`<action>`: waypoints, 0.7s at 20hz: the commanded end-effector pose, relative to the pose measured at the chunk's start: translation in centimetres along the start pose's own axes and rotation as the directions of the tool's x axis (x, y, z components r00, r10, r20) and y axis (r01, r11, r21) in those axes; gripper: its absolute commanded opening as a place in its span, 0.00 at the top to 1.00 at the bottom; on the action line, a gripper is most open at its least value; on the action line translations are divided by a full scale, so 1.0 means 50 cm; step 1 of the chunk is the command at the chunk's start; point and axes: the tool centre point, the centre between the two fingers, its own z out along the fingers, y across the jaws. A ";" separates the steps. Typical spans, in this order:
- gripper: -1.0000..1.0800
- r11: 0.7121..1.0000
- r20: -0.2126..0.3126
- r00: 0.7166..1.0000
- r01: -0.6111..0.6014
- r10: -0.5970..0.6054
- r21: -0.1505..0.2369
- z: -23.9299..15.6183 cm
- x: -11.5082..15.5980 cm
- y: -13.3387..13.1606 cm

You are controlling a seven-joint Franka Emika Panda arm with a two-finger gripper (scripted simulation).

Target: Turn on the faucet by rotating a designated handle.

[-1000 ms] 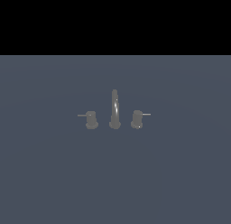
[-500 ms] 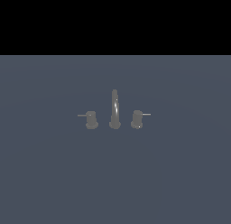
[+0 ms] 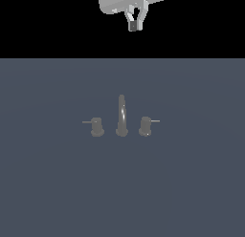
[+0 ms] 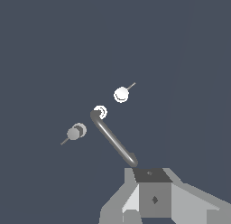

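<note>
Exterior view shows the claw (image 3: 135,25) high above the faucet (image 3: 121,117), fingers closed on nothing. The handle (image 3: 145,126) with the pale speck stands on the spout's right there, untouched. Approach step: next, descend beside its rod.

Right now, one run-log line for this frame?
phase: approach | gripper: shut, empty, high above faucet | handle: untouched, rod pointing to exterior view's right | contact: none

The faucet (image 3: 121,117) is looking like dull gray metal, and its spout is shining a little in the wrist view. The table (image 3: 52,188) is looking flat, smooth and matt blue-gray. The claw (image 3: 134,26) is looking like smooth pale gray plastic.
</note>
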 end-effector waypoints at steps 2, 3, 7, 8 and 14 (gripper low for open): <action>1.00 0.995 0.000 0.995 -0.104 0.104 0.002 0.056 0.048 -0.013; 1.00 0.991 0.000 0.991 -0.134 0.134 0.003 0.073 0.061 -0.017; 1.00 0.968 0.001 0.968 -0.249 0.249 0.005 0.143 0.110 -0.026; 1.00 0.961 0.001 0.961 -0.278 0.278 0.005 0.161 0.122 -0.028; 1.00 0.897 0.003 0.897 -0.443 0.443 0.008 0.278 0.186 -0.032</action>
